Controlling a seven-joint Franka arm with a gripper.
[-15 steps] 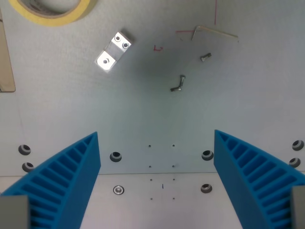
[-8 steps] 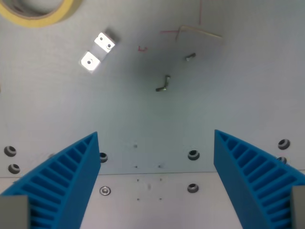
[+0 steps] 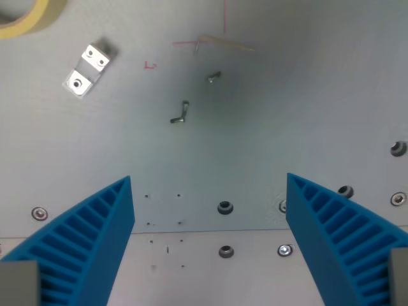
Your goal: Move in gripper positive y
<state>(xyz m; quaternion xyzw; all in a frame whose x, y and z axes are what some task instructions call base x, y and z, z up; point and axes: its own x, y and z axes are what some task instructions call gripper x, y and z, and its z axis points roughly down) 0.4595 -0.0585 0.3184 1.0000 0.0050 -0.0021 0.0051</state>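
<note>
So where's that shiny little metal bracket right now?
The metal bracket lies flat in the upper left of the wrist view, just below and right of the yellow tape roll, well left of the small bolts.

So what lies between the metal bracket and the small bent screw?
Only bare grey table in the wrist view: nothing sits between the metal bracket and the bent screw.

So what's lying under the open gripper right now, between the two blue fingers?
Under the gripper, only the grey plate with small drilled holes and two bolt heads. No loose part lies there. Whatever is beneath the blue fingers is covered.
</note>
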